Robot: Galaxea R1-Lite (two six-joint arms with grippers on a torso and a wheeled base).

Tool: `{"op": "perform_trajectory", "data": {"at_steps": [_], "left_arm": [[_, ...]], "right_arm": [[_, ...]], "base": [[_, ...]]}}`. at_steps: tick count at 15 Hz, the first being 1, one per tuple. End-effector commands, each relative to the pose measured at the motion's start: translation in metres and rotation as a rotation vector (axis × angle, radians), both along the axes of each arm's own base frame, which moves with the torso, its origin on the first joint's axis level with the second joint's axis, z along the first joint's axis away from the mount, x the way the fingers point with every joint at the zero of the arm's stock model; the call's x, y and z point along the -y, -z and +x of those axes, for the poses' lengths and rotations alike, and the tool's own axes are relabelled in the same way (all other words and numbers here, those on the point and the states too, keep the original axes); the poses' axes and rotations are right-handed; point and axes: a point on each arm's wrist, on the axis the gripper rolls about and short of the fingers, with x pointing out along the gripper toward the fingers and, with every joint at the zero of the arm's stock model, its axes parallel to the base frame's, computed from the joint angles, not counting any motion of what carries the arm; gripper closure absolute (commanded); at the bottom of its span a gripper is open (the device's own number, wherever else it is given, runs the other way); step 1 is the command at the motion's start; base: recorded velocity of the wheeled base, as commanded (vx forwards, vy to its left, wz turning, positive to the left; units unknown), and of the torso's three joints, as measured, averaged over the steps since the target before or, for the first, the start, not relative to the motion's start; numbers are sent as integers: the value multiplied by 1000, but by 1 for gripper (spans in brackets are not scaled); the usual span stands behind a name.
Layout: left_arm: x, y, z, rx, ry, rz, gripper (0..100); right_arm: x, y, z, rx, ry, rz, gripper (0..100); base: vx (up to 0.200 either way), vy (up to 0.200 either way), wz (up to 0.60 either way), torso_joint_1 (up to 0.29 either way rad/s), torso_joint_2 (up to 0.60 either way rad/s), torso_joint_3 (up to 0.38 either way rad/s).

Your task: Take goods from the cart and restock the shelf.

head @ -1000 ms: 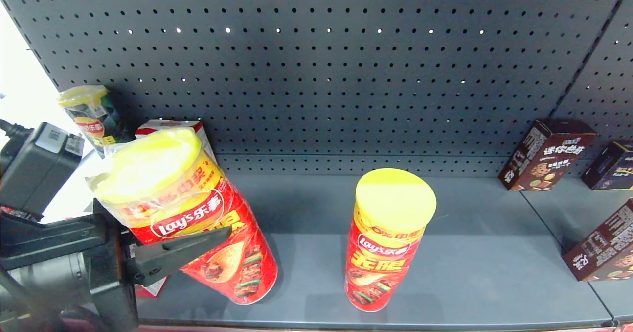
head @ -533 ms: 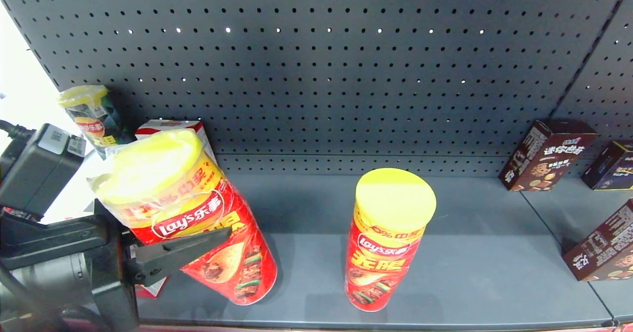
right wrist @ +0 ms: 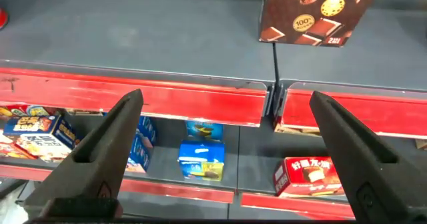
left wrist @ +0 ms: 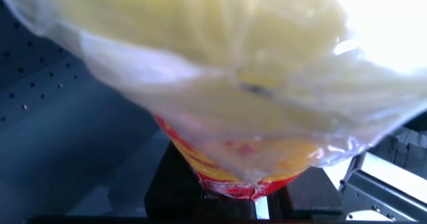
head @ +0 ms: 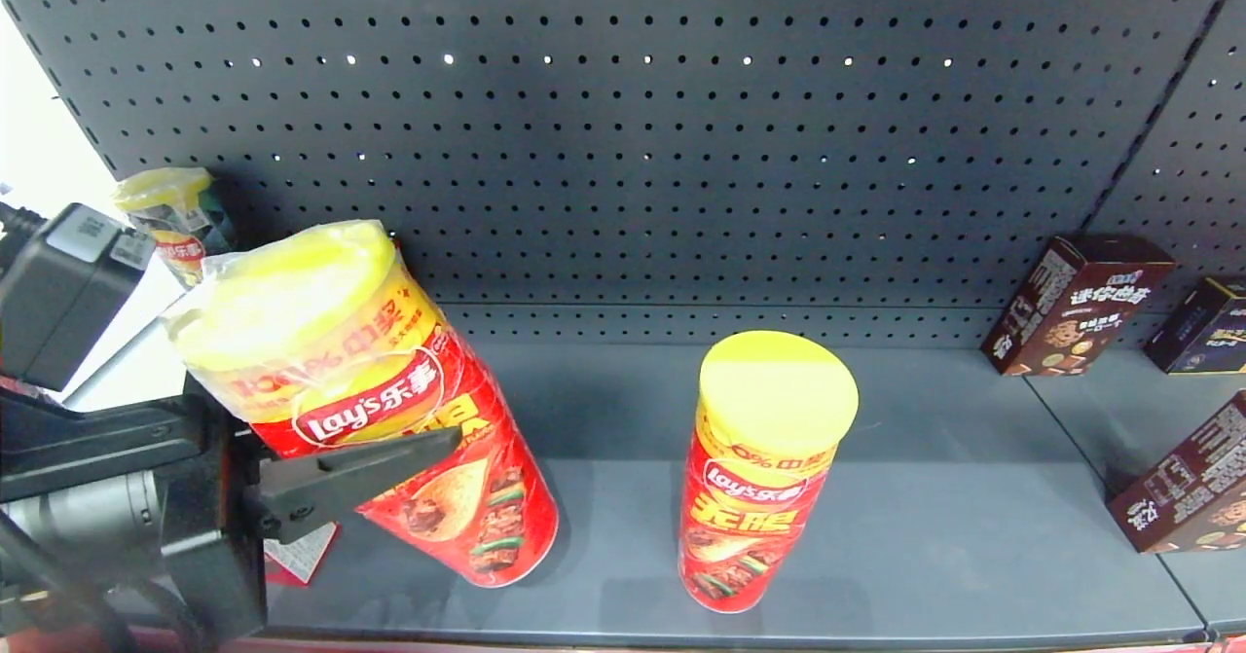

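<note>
Fingers (head: 360,473) of left gripper (head: 423,380) clasp tilted chip can (head: 331,342) beside upright can (head: 769,468).

the shelf (head: 925,536) is lit evenly from above, and soft shadows are cast on it beside the standing can (head: 764,478). the head view's left edge is blown out by white light, and straight lines are bowed toward the edges. the wrapped can (left wrist: 233,84) is seen out of focus in the left wrist view, washed out by glare at one corner.
</note>
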Motion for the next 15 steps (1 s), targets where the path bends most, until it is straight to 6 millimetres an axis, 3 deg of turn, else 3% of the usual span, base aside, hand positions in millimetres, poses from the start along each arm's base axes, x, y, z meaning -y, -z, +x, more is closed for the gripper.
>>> {"op": "perform_trajectory", "data": {"at_steps": [1, 6, 12, 15], "left_arm": [[7, -7, 11, 5, 8, -3, 100], [29, -9, 63, 5, 5, 50, 100], [52, -23, 96, -5, 65, 111, 100], [67, -14, 122, 44, 98, 200, 100]], "right_arm": [[0, 0, 0, -4, -1, -1, 0], [0, 0, 0, -4, 0, 0, 0], [0, 0, 0, -4, -1, -1, 0], [0, 0, 0, -4, -1, -1, 0]], "base": [[0, 0, 0, 0, 0, 0], [0, 0, 0, 0, 0, 0], [0, 0, 0, 0, 0, 0], [0, 0, 0, 0, 0, 0]]}}
